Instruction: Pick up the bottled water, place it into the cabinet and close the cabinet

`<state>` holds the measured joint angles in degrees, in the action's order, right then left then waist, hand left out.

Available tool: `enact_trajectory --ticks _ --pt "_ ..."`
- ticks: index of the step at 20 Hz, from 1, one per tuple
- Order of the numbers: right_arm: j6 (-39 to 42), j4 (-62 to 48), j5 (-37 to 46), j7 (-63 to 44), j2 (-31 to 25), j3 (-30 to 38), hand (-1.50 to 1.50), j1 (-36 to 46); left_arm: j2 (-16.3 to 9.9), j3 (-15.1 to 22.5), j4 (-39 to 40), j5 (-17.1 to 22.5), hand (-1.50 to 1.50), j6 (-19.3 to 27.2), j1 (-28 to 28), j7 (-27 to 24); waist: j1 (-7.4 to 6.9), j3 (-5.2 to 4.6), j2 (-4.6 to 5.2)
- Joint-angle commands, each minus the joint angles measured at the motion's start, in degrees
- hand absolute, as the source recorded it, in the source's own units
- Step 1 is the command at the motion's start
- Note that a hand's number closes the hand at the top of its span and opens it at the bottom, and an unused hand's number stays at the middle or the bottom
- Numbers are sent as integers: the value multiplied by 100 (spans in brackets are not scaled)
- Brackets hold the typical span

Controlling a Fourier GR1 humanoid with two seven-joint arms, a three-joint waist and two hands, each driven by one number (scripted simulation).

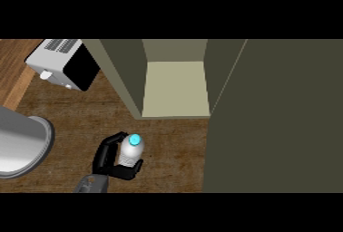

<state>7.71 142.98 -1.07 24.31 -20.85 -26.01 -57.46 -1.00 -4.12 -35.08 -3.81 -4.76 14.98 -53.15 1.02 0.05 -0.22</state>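
Wood counter (pixel 171 136) w/ toaster (pixel 67 63), steel pot (pixel 20 145).

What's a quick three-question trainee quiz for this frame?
1. True or false: the cabinet is already closed.
2. Which hand has its fingers curled round the bottle? A) left B) right
3. Fill in: the bottle's cap is coloured ____.

Key: 1. False, the cabinet stands open, its door swung out at the view's right. 2. A, the left hand; no right hand shows. 3. Blue. Also on the counter: a toaster oven at upper left.
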Motion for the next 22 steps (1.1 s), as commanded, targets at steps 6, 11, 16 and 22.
enact_trajectory --ticks 6,11,16,22 --pt "-77 850 -538 -642 -128 334 -150 127 99 1387 -1121 1341 150 782 434 1310 -49 -7 11" --pt "-3 796 -246 -205 -181 172 -150 -294 100 2235 -1727 1852 150 1682 877 2444 52 -7 -10" --pt "251 613 -939 86 -386 899 -150 -345 100 2682 -1628 2474 150 2464 1628 2837 116 -5 24" --pt "172 594 -527 200 -209 609 -150 -458 100 2552 -824 2614 150 3022 2745 3273 126 -7 38"
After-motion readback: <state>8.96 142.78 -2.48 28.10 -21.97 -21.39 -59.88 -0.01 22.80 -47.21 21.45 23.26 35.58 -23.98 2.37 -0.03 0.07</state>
